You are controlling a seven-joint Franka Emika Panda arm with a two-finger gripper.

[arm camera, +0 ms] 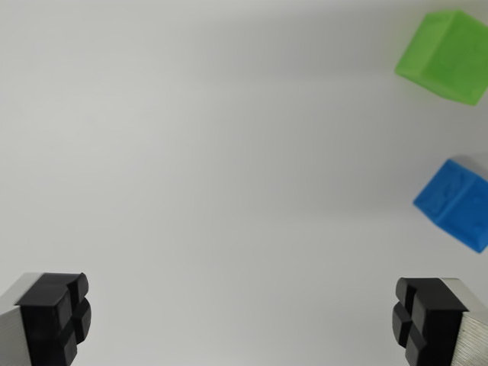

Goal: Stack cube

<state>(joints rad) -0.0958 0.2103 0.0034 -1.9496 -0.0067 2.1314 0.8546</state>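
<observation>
This looks like a robotics lab or test bench rather than a lived-in room: the whole view is a bare, uniform white tabletop (213,152) with even lighting. The only things on it are plain moulded plastic blocks, a green cube (447,55) and a blue cube (457,202), lying near each other at the wrist view's right edge.

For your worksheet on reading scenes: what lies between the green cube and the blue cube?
Nothing. In the wrist view, only bare white surface separates the green cube from the blue cube below it; they do not touch.
</observation>
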